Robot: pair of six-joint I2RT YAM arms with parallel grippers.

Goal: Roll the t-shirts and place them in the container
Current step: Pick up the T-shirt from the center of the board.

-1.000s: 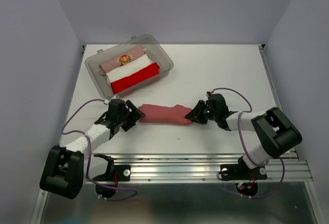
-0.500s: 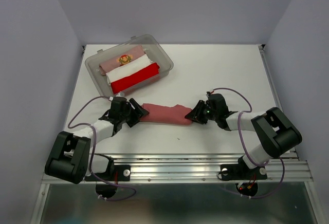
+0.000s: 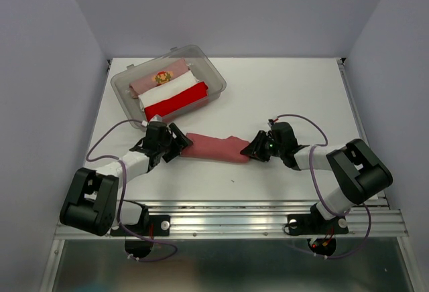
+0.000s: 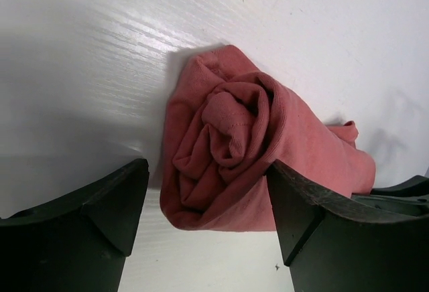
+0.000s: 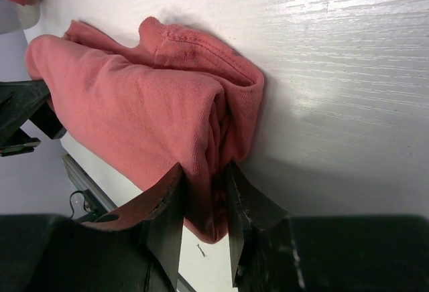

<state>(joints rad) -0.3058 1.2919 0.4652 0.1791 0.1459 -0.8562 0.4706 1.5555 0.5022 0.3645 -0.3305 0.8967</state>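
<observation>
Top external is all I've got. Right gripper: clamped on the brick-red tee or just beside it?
Observer: Clamped. The right wrist view shows the right gripper with a fold of the brick-red tee pinched between its fingers.
Operator: Left one?
Observer: Open. The left gripper straddles the rolled end, and bare table shows between one finger and the cloth.
Operator: Is that end actually rolled?
Observer: Yes. The left wrist view shows a clear spiral, somewhat loose, with a small corner of cloth poking out further along.
</observation>
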